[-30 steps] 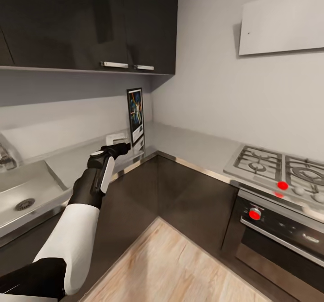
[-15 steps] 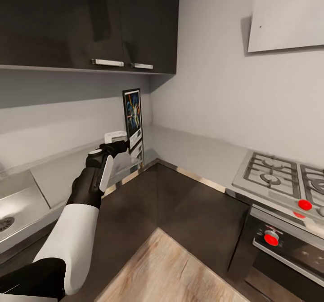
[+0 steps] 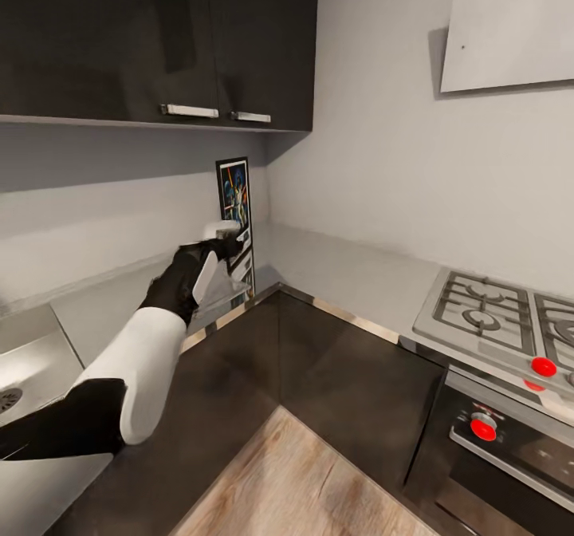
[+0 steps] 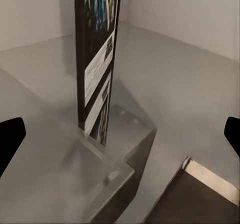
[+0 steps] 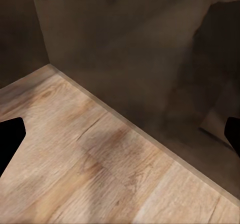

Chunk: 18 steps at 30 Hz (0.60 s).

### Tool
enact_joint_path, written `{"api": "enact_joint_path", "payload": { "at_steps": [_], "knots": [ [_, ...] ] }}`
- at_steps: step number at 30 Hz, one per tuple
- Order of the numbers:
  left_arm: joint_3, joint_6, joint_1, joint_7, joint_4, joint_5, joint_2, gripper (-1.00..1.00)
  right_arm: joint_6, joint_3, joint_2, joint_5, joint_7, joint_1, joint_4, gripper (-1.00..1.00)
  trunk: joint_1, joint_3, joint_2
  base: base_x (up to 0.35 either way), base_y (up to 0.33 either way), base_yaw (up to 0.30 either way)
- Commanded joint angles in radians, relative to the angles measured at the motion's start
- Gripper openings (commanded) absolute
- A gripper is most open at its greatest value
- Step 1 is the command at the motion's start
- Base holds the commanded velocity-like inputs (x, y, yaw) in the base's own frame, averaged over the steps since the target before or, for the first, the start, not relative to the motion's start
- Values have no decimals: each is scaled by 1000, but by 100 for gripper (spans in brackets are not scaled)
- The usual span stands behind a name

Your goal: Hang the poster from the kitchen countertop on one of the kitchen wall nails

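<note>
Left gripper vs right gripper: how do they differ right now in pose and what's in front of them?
The left gripper is raised over the kitchen countertop, facing the poster, which stands upright between its spread fingertips but untouched. The right gripper hangs low, facing the wooden floor and dark cabinet base, no task item ahead. Shared: both open and empty.
</note>
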<state>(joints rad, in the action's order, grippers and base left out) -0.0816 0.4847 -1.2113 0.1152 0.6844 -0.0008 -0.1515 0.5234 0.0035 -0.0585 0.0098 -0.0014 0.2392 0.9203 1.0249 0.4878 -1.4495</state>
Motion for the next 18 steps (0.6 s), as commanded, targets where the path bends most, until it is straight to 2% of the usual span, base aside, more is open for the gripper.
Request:
{"api": "enact_joint_path", "payload": {
  "at_steps": [1, 5, 12, 18],
  "knots": [
    [-4, -16, -27, 2, -39, 0, -1, 100, 1, 1, 0, 1, 0, 0, 1, 100, 0, 1, -1, 0, 0, 0],
    [-4, -60, -57, 2, -86, 1, 0, 100, 1, 1, 1, 2, 0, 0, 1, 100, 0, 1, -1, 0, 0, 0],
    [-10, -133, -70, 0, -113, 2, 2, 100, 3, 3, 3, 2, 0, 0, 2, 100, 0, 1, -1, 0, 0, 0],
    [-17, -142, -71, 0, -111, 2, 4, 100, 3, 3, 3, 2, 0, 0, 0, 100, 0, 1, -1, 130, 14, 0]
  ]
}}
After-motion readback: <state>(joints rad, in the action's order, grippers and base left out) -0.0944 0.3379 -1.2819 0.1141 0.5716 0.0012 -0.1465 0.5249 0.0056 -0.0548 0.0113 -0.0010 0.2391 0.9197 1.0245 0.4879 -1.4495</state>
